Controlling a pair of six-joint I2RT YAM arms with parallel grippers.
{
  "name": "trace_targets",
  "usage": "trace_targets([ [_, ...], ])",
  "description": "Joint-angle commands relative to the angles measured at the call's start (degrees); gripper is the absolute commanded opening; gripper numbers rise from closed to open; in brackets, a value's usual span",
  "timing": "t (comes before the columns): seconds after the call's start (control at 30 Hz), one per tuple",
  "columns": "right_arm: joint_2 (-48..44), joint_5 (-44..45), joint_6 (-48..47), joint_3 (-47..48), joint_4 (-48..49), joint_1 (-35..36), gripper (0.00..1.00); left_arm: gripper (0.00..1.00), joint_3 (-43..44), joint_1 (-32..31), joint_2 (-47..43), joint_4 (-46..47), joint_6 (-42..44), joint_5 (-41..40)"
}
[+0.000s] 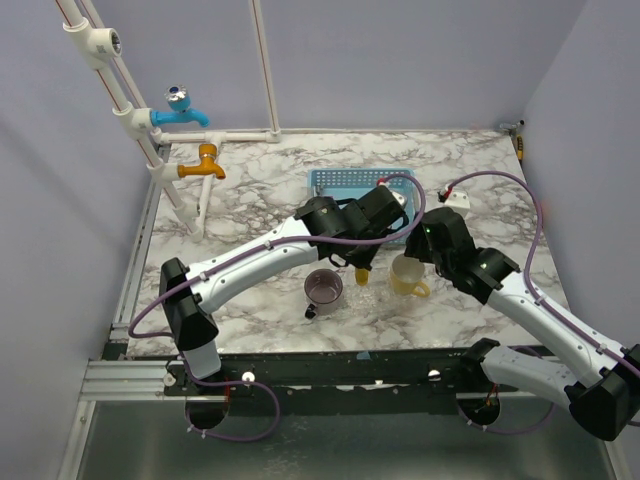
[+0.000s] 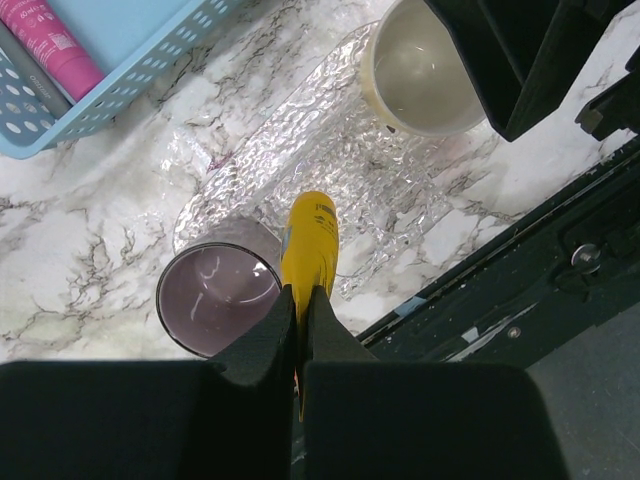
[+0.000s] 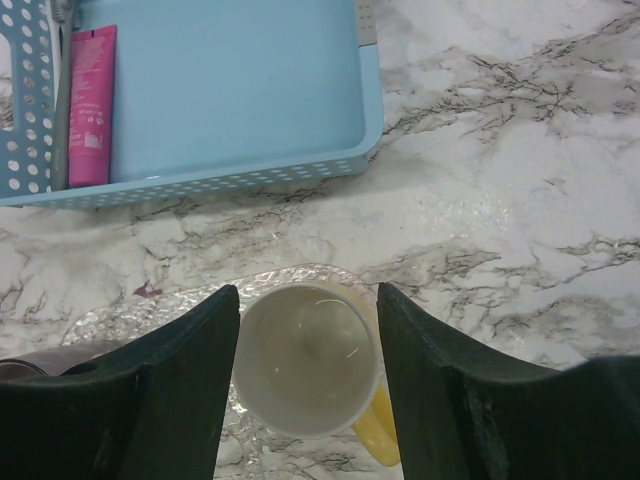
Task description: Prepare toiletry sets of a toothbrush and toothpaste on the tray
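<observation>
From above, the left gripper (image 1: 362, 266) hangs on the near side of the blue tray (image 1: 320, 180), between the mauve cup (image 1: 324, 290) and the cream mug (image 1: 408, 275). Its wrist view shows jaws pinching the yellow toothpaste (image 2: 310, 240), whose long axis points ahead, with the tray up-left holding the pink toothpaste (image 2: 50, 45). The right gripper (image 3: 308, 295) is part open above the mug, below the tray.

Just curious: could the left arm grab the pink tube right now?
Probably not: the left tool is shut on the yellow toothpaste, so it has no free grip, though the pink tube lies uncovered in the blue basket.
</observation>
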Motion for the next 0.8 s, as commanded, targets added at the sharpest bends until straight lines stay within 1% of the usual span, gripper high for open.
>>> trace_targets([
  [0.0, -0.3, -0.8, 0.1, -0.9, 0.3, -0.2, 0.61, 0.00, 0.8, -0.4, 1.2, 1.0, 0.1, 0.7],
  [0.77, -0.1, -1.2, 0.2, -1.3, 0.3, -0.2, 0.61, 0.00, -6.6, 0.6, 2.2, 5.2, 0.2, -0.1],
])
